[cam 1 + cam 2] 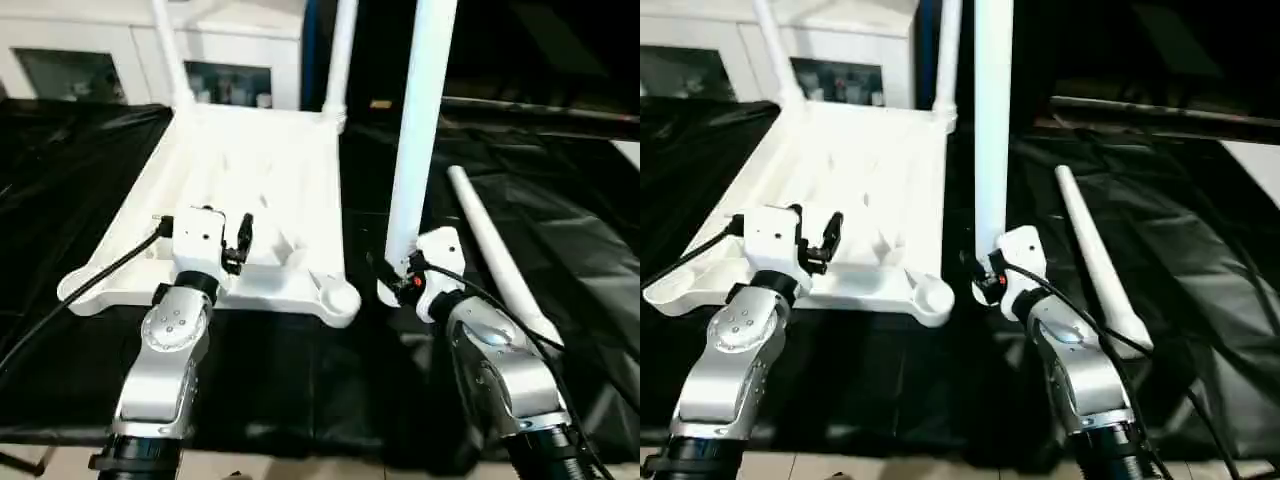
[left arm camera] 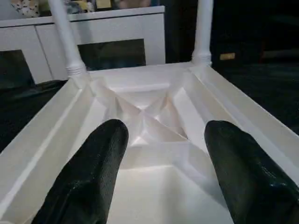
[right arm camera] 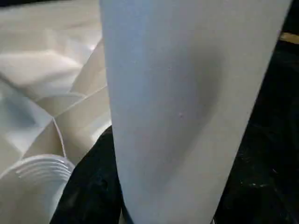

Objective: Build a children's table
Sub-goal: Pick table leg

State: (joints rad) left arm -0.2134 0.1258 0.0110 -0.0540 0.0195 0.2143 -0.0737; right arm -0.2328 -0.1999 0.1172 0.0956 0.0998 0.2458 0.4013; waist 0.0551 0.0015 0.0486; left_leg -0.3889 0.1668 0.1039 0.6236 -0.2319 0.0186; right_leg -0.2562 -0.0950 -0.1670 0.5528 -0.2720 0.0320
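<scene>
Table top [image 1: 250, 180] lies underside-up at 12 o'clock on black-covered surface [image 1: 80, 330]; 2 legs [image 1: 340, 60] seated in far sockets; near sockets empty; right tool [image 1: 400, 275] clamps 3rd leg [image 1: 420, 120] upright; 4th leg [image 1: 500, 260] lies loose at 2 o'clock; left tool [image 2: 161, 163] spread, empty, over top; approx. half done

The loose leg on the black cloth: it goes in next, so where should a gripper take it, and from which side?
Probably from above, around the middle of the loose leg. It lies flat on the black cloth, apart from the tabletop, so its round shaft is free on both sides for the fingers to straddle. The flared near end is wider and lies close behind the right gripper, which holds another leg upright.
</scene>
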